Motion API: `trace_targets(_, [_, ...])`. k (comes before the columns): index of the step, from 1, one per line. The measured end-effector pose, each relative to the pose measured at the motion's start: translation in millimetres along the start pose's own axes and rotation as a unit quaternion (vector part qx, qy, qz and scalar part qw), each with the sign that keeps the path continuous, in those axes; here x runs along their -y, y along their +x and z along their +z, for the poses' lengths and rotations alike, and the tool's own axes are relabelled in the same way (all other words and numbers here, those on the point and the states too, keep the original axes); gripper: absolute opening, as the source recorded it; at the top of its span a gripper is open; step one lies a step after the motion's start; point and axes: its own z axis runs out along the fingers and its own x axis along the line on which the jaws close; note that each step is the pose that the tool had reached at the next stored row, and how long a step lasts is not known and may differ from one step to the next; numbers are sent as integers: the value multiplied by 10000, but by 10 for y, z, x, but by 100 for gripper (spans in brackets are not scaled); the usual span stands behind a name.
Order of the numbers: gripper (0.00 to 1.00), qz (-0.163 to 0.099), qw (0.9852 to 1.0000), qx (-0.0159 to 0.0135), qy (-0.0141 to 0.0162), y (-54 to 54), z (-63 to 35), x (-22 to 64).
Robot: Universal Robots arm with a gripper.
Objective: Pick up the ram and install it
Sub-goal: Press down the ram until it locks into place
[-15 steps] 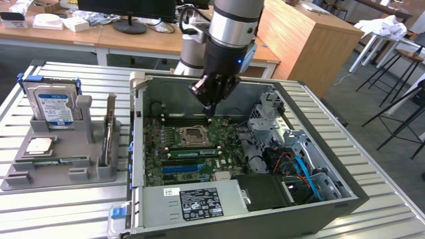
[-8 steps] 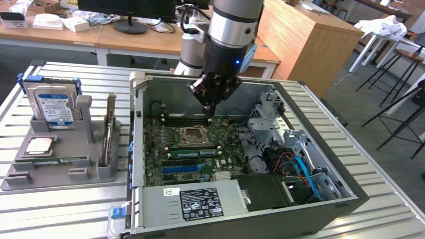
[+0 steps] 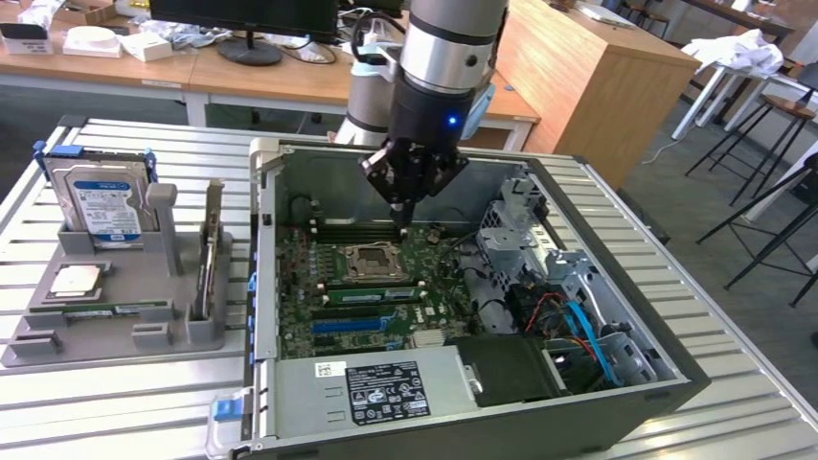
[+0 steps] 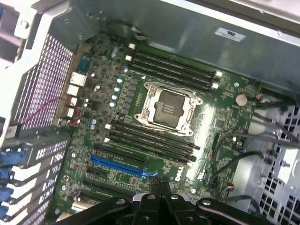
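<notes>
The ram (image 3: 109,309) is a thin green stick lying flat in the grey holder (image 3: 167,335) at the exterior view's left, outside the computer case. My gripper (image 3: 404,218) hangs over the open case (image 3: 614,287), its tips well above the motherboard. Its fingers are shut and I see nothing between them. In the wrist view the shut gripper (image 4: 159,185) points down at the motherboard (image 4: 225,117), where the long black memory slots (image 4: 171,70) behind the processor socket (image 4: 167,108) look empty.
The holder also carries a hard drive (image 3: 105,203), a silver processor chip (image 3: 75,280) and an upright card (image 3: 209,251). In the case are a blue slot (image 4: 123,165), a drive cage with cables (image 3: 562,287) and the power supply (image 3: 371,388). Desks and stools stand behind.
</notes>
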Motion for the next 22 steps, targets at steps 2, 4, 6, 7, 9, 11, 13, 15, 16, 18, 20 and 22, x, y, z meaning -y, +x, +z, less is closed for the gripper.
trace_targets(2, [10, 149, 9999, 2, 3, 1, 2, 0])
trace_targets(4, [10, 299, 9996, 4, 6, 3, 5, -1])
trace_targets(6, [10, 453, 9990, 5, 9, 4, 7, -1])
trace_targets(7, [10, 528, 9986, 6, 11, 5, 8, -1])
trace_targets(9, [10, 678, 9977, 8, 14, 6, 10, -1])
trace_targets(11, [10, 829, 9966, 10, 16, 7, 13, -2])
trace_targets(13, [10, 985, 9951, 12, 20, 9, 16, -2])
trace_targets(15, [10, 1131, 9936, 14, 23, 10, 18, -3])
trace_targets(16, [10, 1204, 9927, 14, 24, 11, 19, -3])
trace_targets(18, [10, 1355, 9908, 16, 27, 13, 21, -3])
trace_targets(20, [10, 1492, 9888, 17, 30, 16, 23, -4])
trace_targets(22, [10, 1596, 9872, 19, 32, 19, 24, -5])
